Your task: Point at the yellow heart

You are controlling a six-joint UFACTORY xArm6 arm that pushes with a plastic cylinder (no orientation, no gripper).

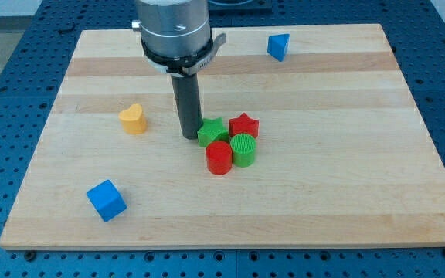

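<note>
The yellow heart point(133, 119) lies on the wooden board point(323, 201) at the view's left of centre. My tip point(189, 137) rests on the board to the heart's right, about a block's width or two away, and touches or nearly touches the left side of the green star point(212, 130). The rod rises straight up to the arm's grey body at the view's top.
A cluster sits right of my tip: the green star, a red star point(244, 124), a red cylinder point(219, 157) and a green cylinder point(243, 149). A blue cube point(106, 200) lies at the lower left. A blue triangular block point(279, 46) lies at the top.
</note>
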